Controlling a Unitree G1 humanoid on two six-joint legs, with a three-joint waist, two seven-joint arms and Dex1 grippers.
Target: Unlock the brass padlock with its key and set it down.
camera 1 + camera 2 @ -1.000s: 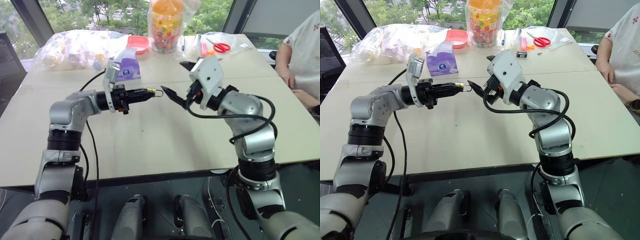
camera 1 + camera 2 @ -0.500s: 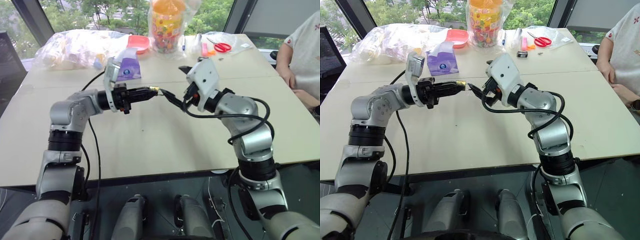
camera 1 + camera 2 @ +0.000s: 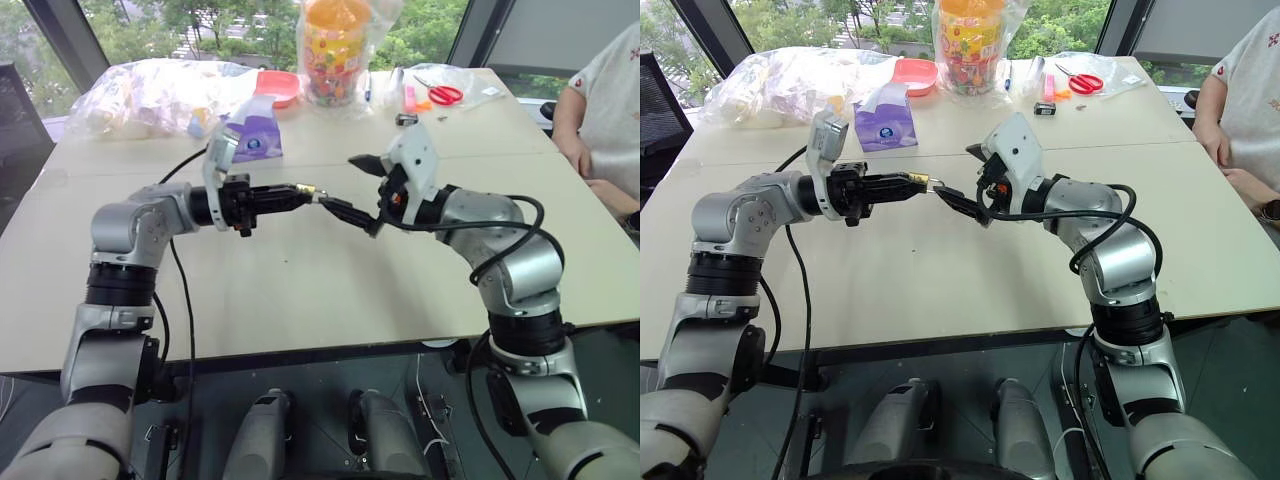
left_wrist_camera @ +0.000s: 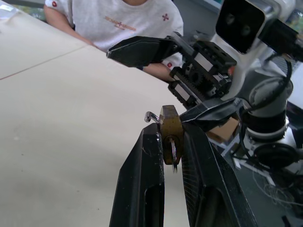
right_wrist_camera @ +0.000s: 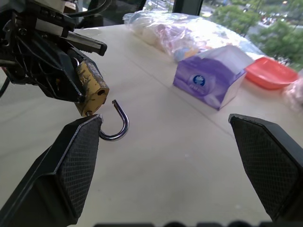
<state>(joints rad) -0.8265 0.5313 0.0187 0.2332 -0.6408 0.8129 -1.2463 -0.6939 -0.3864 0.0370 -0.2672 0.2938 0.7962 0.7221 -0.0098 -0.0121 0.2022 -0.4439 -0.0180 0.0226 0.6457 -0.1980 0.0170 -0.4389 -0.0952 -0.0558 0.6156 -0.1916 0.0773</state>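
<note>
Two left fingers point(image 4: 147, 161): clenched on brass padlock point(image 5: 91, 90), body pinched flat between pads, held in the air above the table.
Left gripper point(image 3: 296, 190): pointing level toward 3 o'clock, barely shifted over the last second.
Shackle point(image 5: 120, 124): swung out as a hook with one end free, so judged already unlocked.
Key point(image 4: 173, 152): thin silvery piece hanging at the lock's far end between the left fingers; too small to tell whether seated in the keyhole.
Right fingers point(image 5: 78, 151): spread wide, grasping nothing; lower one just beside the shackle, touching or not cannot tell.
Right gripper point(image 3: 338, 182): at 3 o'clock of the lock, pointing toward 9.
Just changed: right gripper dropped lower and rolled; lower finger now under the shackle, a second ago tip-to-tip with it and clear.
Meaning for task: unlocking looks done; likely lining up to take the lock or pull the shackle; setting down not yet done.
Risk: tiny lock, easy to knock from the pinch during a handover.
Table point(image 3: 300, 290): pale, bare below the grippers.
Table clutter: tissue box point(image 3: 255, 135) at 11 o'clock, orange jar point(image 3: 335, 45) at 12, scissors point(image 3: 437, 93) at 1, clear bags point(image 3: 150, 95) at 10.
Room: person point(image 3: 610, 100) seated at 2 o'clock; windows and trees beyond.
</note>
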